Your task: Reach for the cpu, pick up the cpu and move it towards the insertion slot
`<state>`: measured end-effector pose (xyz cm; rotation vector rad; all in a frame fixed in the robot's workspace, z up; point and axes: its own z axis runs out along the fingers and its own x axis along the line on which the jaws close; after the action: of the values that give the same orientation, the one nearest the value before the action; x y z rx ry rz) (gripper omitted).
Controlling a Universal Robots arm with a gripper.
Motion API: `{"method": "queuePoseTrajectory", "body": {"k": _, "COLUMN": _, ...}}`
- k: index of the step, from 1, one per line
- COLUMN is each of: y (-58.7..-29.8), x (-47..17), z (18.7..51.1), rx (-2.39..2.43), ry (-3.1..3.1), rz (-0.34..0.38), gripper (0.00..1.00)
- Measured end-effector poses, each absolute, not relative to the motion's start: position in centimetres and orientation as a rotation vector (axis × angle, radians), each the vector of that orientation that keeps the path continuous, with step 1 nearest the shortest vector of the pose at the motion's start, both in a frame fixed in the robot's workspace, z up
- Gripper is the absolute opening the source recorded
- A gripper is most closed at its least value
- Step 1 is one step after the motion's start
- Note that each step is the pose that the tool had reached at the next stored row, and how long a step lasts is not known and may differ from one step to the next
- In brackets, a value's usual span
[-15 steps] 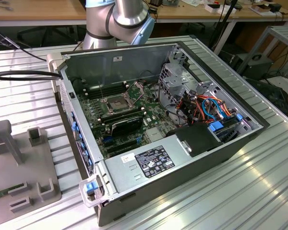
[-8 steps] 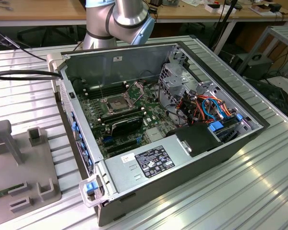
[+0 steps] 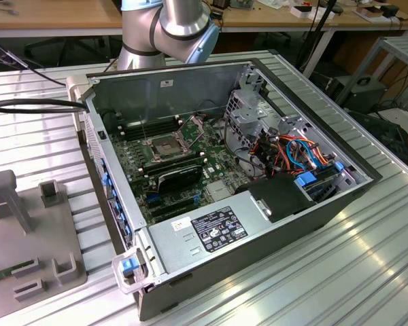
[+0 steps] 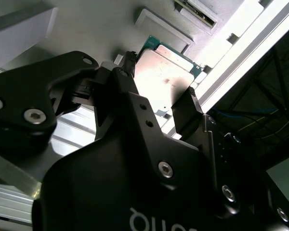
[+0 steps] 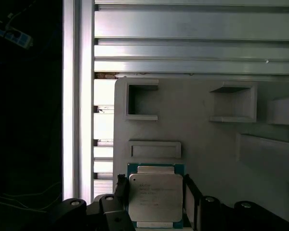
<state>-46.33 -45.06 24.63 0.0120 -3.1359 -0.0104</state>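
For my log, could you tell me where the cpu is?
In both wrist views, the cpu is held between the pincer's fingers, over the grey fixture plate.

My gripper (image 4: 161, 82) is showing matte black all over. The cpu (image 5: 155, 197) is gleaming dull silver-beige, with a green rim peeking round it. The holder tray (image 5: 207, 139) is looking plain pale grey, and the table (image 5: 183, 38) is shining in ribbed silver stripes. The insertion slot (image 3: 163, 145) is glinting silver round a dark centre.
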Motion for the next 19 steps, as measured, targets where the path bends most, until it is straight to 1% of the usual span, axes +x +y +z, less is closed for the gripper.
{"method": "queuePoseTrajectory", "body": {"k": 19, "y": -45.06, "x": -46.33, "z": 25.43, "rx": 0.012, "ry": -3.136, "rz": -0.011, "gripper": 0.55}}
